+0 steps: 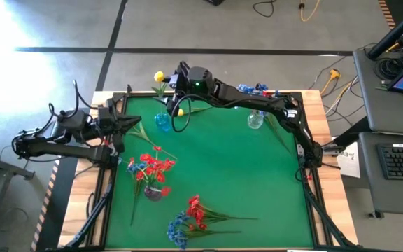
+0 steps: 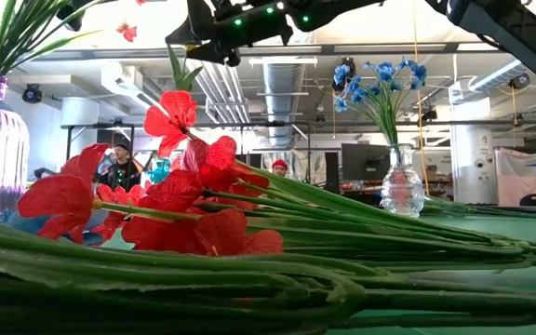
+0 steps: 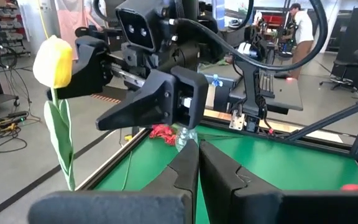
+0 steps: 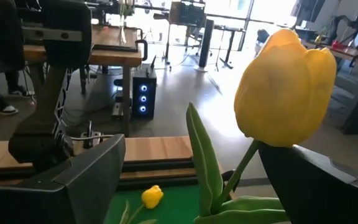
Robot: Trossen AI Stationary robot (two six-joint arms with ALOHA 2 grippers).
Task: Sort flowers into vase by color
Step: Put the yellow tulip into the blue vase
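1. Right gripper (image 1: 178, 89) hangs over the far edge of the bench, toward its far-left corner, jaws spread wide and released. In its wrist view the two fingers (image 4: 86, 174) stand on either side of a yellow tulip (image 4: 284, 90) without pressing it.
2. The tulip stands upright just in front of that gripper, its stem running down into a small blue vase (image 1: 162, 122) near the far edge. A second yellow blossom (image 1: 180, 110) sits just beside the vase; whether it is in the vase or beside it I cannot tell.
3. Left gripper (image 1: 133, 120) waits at the left edge of the bench, fingers (image 3: 185, 168) clenched together on nothing.
4. Clear vase (image 2: 402, 182) at the far edge, right of centre, holds blue flowers (image 2: 380, 79).
5. Third vase (image 1: 154, 192), left of centre toward the near side, holds red flowers (image 1: 150, 168).
6. Loose bundle (image 1: 191, 217) of red and blue flowers lies on the green mat (image 1: 257, 182) near the near edge, stems pointing right. Not yet sorted.
7. Step in hand, as judged: a yellow flower just placed in the blue vase, grip let go.
8. Next move calls for lifting the right gripper straight up, clear of the blossom, so the stem is not dragged out; then crossing to the loose bundle and singling out one stem by colour. Risk: stems lie tangled, two may come up together.
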